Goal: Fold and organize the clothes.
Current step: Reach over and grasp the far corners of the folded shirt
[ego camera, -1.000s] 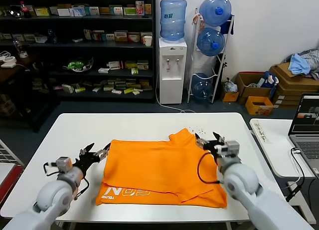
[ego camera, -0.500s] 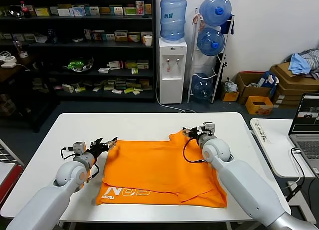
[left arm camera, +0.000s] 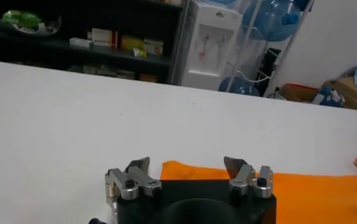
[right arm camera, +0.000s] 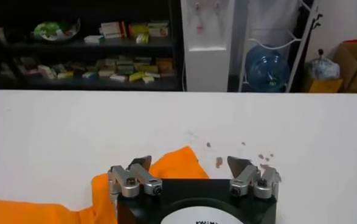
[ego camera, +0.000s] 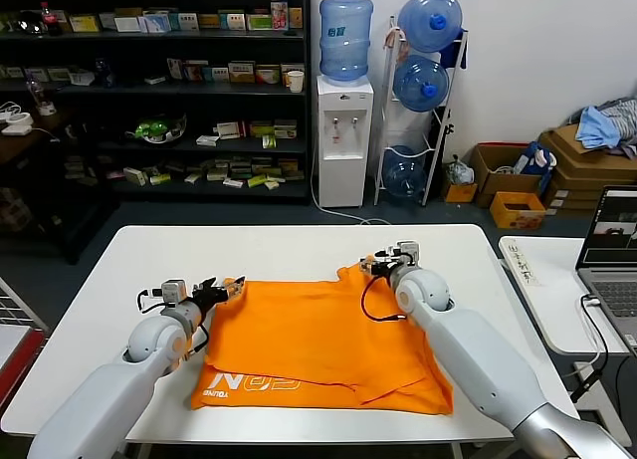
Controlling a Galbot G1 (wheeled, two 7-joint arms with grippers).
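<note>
The bright orange T-shirt [ego camera: 318,335] lies folded on the white table [ego camera: 149,260], white lettering along its near left edge. My left gripper [ego camera: 227,286] is open at the shirt's far left corner; in the left wrist view [left arm camera: 187,164] orange cloth [left arm camera: 312,189] shows between its fingers. My right gripper [ego camera: 375,263] is open at the shirt's far right corner, above the raised sleeve tip [right arm camera: 178,163], which sits between its fingers [right arm camera: 140,164]. Neither gripper holds the cloth.
A second white table with a laptop [ego camera: 609,250] stands at the right. Behind the table are dark shelves [ego camera: 159,91], a water dispenser [ego camera: 343,130], a bottle rack [ego camera: 423,101] and cardboard boxes with a blue-grey clothes heap [ego camera: 597,130]. Small dark specks [right arm camera: 218,162] mark the table near the sleeve.
Both grippers moved inward and slightly away from me to the shirt's far corners. The right gripper went from beside the far right corner to the sleeve tip. The shirt has not shifted.
</note>
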